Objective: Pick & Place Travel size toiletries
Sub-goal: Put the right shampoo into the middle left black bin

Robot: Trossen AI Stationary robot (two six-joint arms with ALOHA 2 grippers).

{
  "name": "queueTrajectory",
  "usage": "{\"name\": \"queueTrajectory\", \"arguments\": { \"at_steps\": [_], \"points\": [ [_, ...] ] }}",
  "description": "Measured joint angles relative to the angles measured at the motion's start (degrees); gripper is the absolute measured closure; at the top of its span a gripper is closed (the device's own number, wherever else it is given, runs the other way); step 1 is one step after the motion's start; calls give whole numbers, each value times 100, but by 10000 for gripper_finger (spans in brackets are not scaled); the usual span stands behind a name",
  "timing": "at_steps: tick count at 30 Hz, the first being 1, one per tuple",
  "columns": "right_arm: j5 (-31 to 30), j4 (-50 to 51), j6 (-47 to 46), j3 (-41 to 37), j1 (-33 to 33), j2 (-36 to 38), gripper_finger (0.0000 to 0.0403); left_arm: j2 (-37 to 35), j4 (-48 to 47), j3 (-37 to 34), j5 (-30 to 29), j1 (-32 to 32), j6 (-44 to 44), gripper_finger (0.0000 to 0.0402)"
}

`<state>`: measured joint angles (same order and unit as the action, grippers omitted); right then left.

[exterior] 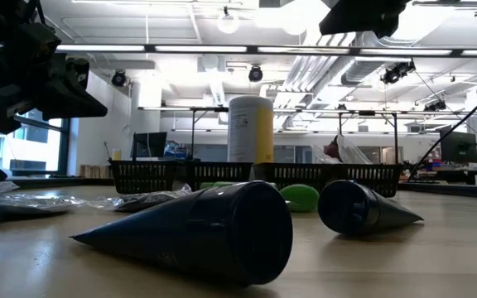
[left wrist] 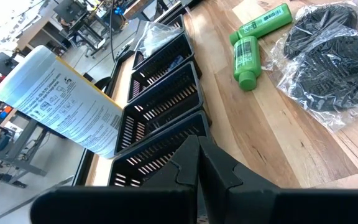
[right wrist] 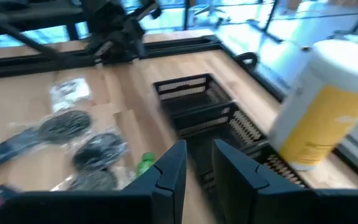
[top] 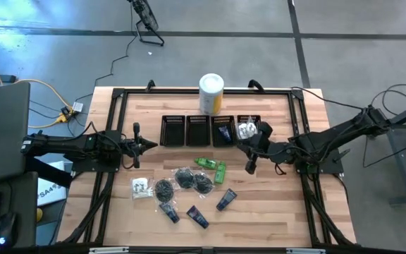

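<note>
In the low view, the row of black bins (exterior: 255,175) hides the foot of the white-and-yellow canister (exterior: 250,128), and the nearest dark blue tube (exterior: 197,228) covers part of a green packet (exterior: 300,197) behind it. What lies inside the bins cannot be told from this height. The clear bags at the left (exterior: 23,203) run off the picture's edge.

In the left wrist view, the bagged black bundles (left wrist: 331,53) are cut off at the edge, and the canister's (left wrist: 64,99) ends lie in frame. Its printed text is too small to read.

The right wrist view is blurred; the sachet's (right wrist: 70,91) contents and the bin's (right wrist: 194,99) mesh are indistinct.
</note>
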<state>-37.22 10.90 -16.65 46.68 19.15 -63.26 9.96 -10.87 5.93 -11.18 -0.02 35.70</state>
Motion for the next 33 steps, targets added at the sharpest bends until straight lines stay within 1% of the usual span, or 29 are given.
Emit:
{"name": "queueTrajectory", "arguments": {
  "at_steps": [3,5,12,16,19,28,30,33],
  "points": [
    [272,0,-5,0,40,2,333,0,0,0,0,1,0,400],
    [300,2,-6,0,118,0,333,0,0,0,0,-1,0,400],
    [277,1,-123,0,541,-177,333,2,0,0,0,-1,0,400],
    [-6,27,-141,-2,747,-440,333,0,0,0,0,-1,0,400],
    [-143,-2,-115,-2,776,-585,333,0,0,0,2,0,0,400],
    [-23,0,-153,-2,774,-724,333,0,0,0,4,-1,0,400],
    [79,0,-172,-2,774,-724,333,0,0,0,4,1,0,400],
    [637,16,-121,-2,774,-724,333,0,0,0,4,1,0,400]
  ]
}}
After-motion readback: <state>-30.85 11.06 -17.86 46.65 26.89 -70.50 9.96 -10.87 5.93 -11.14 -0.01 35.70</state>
